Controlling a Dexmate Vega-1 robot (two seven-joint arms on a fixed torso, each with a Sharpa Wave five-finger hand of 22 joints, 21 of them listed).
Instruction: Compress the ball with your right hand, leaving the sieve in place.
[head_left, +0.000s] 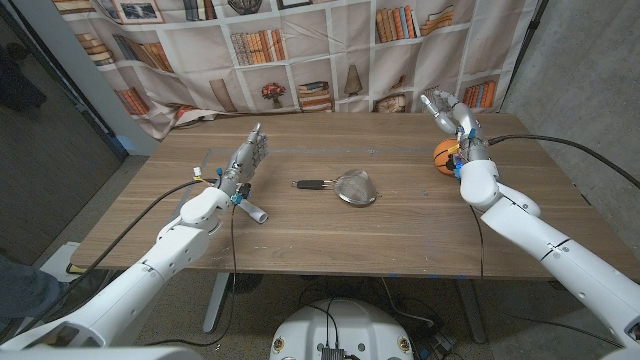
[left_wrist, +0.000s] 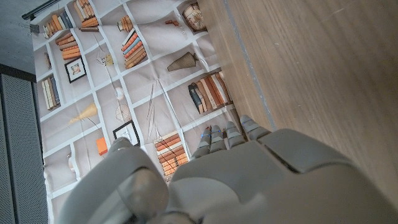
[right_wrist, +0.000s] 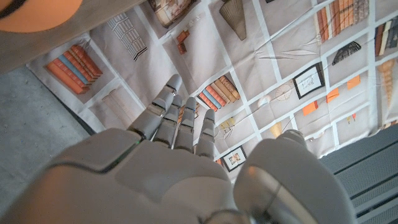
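A: What takes up the most room?

B: The long brown wooden table (head_left: 330, 225), running the width of the head view. Behind it hangs a printed cloth backdrop of bookshelves (head_left: 300, 50), which the wrist views also show (left_wrist: 124, 81) (right_wrist: 261, 68).

A: And the arms?

B: The white left arm (head_left: 150, 270) comes in from the bottom left corner, the white right arm (head_left: 545, 240) from the bottom right. A black cable runs along each.

A: How is the left hand?

B: The grey left hand (head_left: 245, 160) stands over the left part of the table, fingers straight and close together, holding nothing. Its wrist view shows its palm side with the fingertips (left_wrist: 217, 137) reaching towards the table's far edge.

A: The right hand?

B: The grey right hand (head_left: 448, 112) is raised above the table's far right part, fingers spread loosely, with nothing in it. Its own camera shows the fingers (right_wrist: 180, 118) extended against the backdrop.

A: Where is the ball?

B: The small orange ball with dark seams (head_left: 446, 157) sits on the table at the far right, below the right hand and just beside its wrist. I cannot tell whether it touches the wrist. An orange blur at a corner of the right wrist view (right_wrist: 34, 14) is probably the same ball.

A: And the sieve?

B: The round metal mesh sieve with a dark handle (head_left: 355, 187) lies near the table's middle, handle pointing towards the left hand, well apart from the ball.
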